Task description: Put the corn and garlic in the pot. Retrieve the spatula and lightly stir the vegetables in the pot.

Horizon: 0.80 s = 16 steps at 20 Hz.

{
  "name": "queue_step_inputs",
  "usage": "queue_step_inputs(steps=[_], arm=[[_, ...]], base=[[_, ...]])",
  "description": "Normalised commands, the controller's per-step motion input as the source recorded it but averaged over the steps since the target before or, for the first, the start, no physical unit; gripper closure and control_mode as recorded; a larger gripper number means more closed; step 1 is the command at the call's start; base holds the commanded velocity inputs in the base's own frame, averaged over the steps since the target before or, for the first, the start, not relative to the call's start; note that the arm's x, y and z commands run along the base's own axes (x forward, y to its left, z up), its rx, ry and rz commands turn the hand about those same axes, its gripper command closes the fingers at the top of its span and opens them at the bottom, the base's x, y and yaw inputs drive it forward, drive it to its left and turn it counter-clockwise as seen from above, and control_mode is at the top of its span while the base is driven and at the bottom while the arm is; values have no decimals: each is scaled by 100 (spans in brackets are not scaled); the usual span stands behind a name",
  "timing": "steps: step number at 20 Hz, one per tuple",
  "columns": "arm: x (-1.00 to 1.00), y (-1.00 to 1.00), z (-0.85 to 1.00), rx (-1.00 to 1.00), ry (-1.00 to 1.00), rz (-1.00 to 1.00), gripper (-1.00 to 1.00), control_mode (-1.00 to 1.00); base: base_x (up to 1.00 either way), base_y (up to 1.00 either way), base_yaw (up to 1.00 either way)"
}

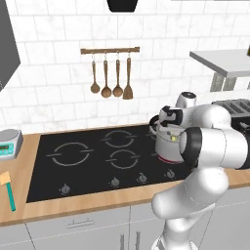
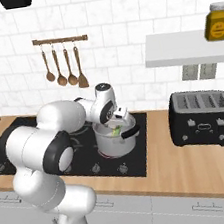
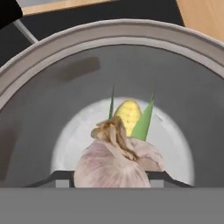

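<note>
Two vegetables are in view inside the pot [image 3: 39, 57] from the hand camera. The corn [image 3: 128, 114] lies on the pot's floor, its yellow tip rising toward the top of that view between green husk leaves, its long axis running away from the camera. The garlic [image 3: 114, 164] sits nearest the camera, low in the hand view, its dry stem end pointing up toward the corn and overlapping the cob's lower part. The two dark fingertips [image 3: 59, 177] flank the bulb at either side, touching it; the gripper [image 3: 109, 179] is clamped on the garlic, which hangs above the pot floor rather than resting on it, as far as can be judged.

In the right base view the pot [image 2: 115, 141] stands on the black cooktop [image 2: 140, 158], on the burner nearest the cooktop's right front corner, with the gripper [image 2: 119, 120] just over its rim and a touch of green corn [image 2: 116, 132] inside. The left base view shows the same pot [image 1: 167, 141] partly behind the arm.

The spatula [image 1: 8, 189] lies on the counter [image 1: 29, 215] near its left front corner, well apart from the pot. Its long axis runs front to back, yellow blade toward the wall, teal handle pointing to the counter's front edge.

A black toaster [image 2: 201, 116] stands on the counter to the right of the cooktop.
</note>
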Motion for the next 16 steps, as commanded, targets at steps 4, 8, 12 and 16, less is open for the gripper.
queue_step_inputs(steps=[4,8,12,16], arm=[[0,-4,0,-4,0,0,-100,-100],[-1,-6,1,-4,0,0,-100,-100],[-12,-13,12,-1,0,0,-100,-100],[-26,-12,28,0,-4,0,-100,-100]], base=[[0,0,0],[0,0,0],[0,0,0],[0,0,0]])
